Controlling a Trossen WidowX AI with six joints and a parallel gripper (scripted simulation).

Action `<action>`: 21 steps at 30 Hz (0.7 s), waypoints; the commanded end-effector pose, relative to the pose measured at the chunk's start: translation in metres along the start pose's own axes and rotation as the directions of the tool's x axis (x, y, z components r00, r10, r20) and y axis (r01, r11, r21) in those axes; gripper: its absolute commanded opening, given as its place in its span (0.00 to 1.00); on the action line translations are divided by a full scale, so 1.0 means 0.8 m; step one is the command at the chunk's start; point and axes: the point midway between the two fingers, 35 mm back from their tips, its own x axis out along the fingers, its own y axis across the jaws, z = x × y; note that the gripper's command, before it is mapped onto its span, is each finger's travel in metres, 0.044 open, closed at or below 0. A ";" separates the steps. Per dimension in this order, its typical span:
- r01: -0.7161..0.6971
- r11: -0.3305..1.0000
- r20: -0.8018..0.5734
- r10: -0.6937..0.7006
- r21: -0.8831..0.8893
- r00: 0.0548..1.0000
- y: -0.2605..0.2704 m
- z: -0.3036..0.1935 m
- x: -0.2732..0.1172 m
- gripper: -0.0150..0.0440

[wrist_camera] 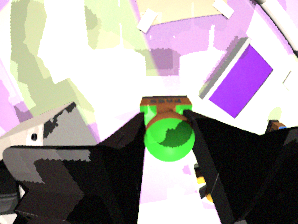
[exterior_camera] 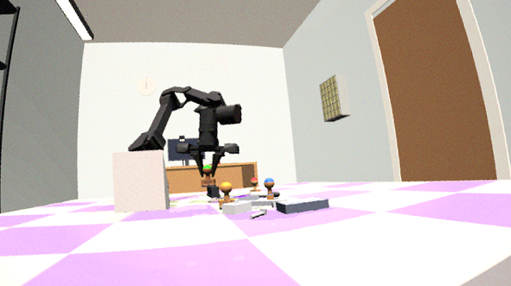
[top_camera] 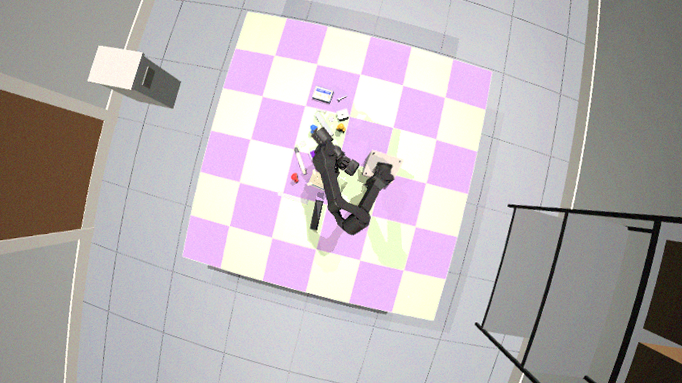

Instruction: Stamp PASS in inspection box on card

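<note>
1. Gripper (top_camera: pixel 337 157) (exterior_camera: pixel 207 172) (wrist_camera: pixel 164 116) closed on the PASS stamp (exterior_camera: pixel 207 174) (wrist_camera: pixel 169 141), green knob between the fingers. Stamp upright, raised off the bench.
2. Wrist view: purple pad (wrist_camera: pixel 241 82) at 2 o'clock from stamp, well apart. Card (top_camera: pixel 316 179) (wrist_camera: pixel 185 11) at 12, partly out of frame; box not readable.
3. Top view: red-knobbed stamp (top_camera: pixel 294 177) (exterior_camera: pixel 254 182) at 9 o'clock from card; orange-knobbed one (top_camera: pixel 341 128) (exterior_camera: pixel 226 188) at 3 from blue-knobbed one (top_camera: pixel 313 128) (exterior_camera: pixel 269 182).

Your PASS stamp (exterior_camera: pixel 208 177) (wrist_camera: pixel 168 135), green-knobbed with a brown base, hangs upright above the desk in the hand (exterior_camera: pixel 207 172) (wrist_camera: pixel 164 116). From the wrist, you see the purple-topped pad (top_camera: pixel 312 153) (exterior_camera: pixel 246 197) (wrist_camera: pixel 241 82) flat to its right and the tan card (top_camera: pixel 315 179) (wrist_camera: pixel 185 11) beyond, partly cropped.
</note>
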 end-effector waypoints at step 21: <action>-0.007 1.000 0.011 0.007 0.007 1.000 0.000 0.001 0.051 0.25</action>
